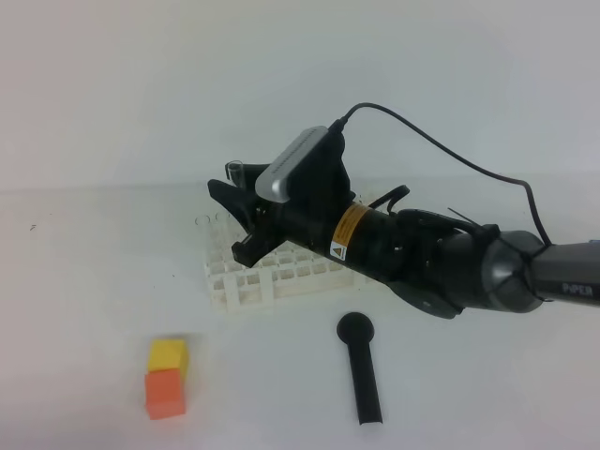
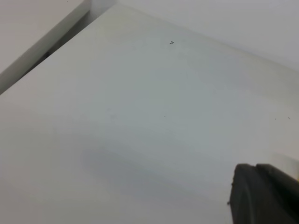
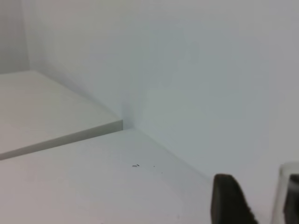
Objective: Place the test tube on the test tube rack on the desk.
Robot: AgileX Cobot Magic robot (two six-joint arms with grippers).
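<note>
Over the test tube rack (image 1: 272, 267), near the middle of the table (image 1: 94, 272), the right end effector (image 1: 234, 211) has the test tube (image 1: 234, 172) upright between parted jaws, its rim showing above them. Whether they grip it cannot be told. If the tube's base is not seated in a hole, it may tip or snag as the jaws leave. The right arm reaches in from the right, wrist angled down. The left end effector (image 2: 264, 193) is closed, well apart, over bare table.
</note>
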